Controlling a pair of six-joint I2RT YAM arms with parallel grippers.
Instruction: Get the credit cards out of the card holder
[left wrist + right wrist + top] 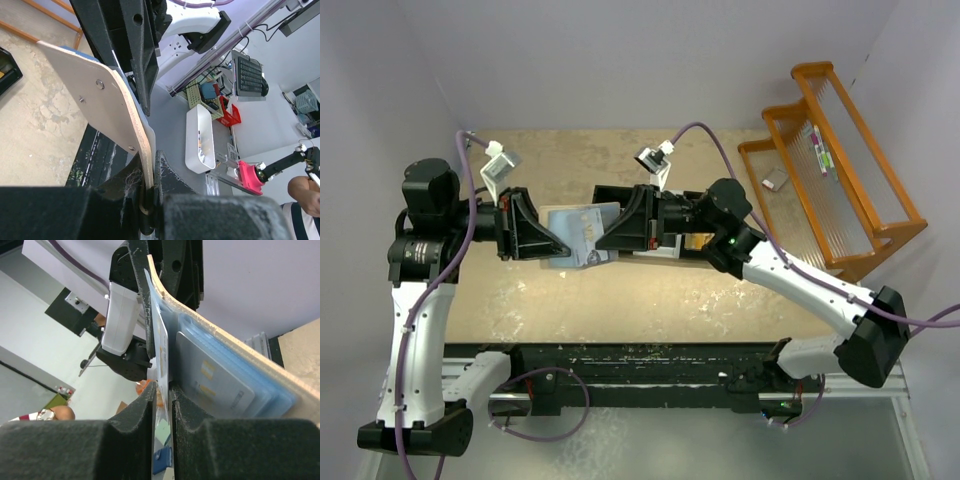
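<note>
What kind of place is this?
Most likely a robotics lab or workshop. Two robot arms are bolted at the edge of a table, and the left wrist view shows a keyboard and a white bin beyond.

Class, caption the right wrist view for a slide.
The right gripper straddles a card at the card holder; more cards sit inside.

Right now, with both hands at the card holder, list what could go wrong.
1. The right hand pinches only a thin sheet; it may slip, or drag the neighbouring cards out with it.
2. The left hand grips the card holder by one edge only; a hard pull could twist it loose.
</note>
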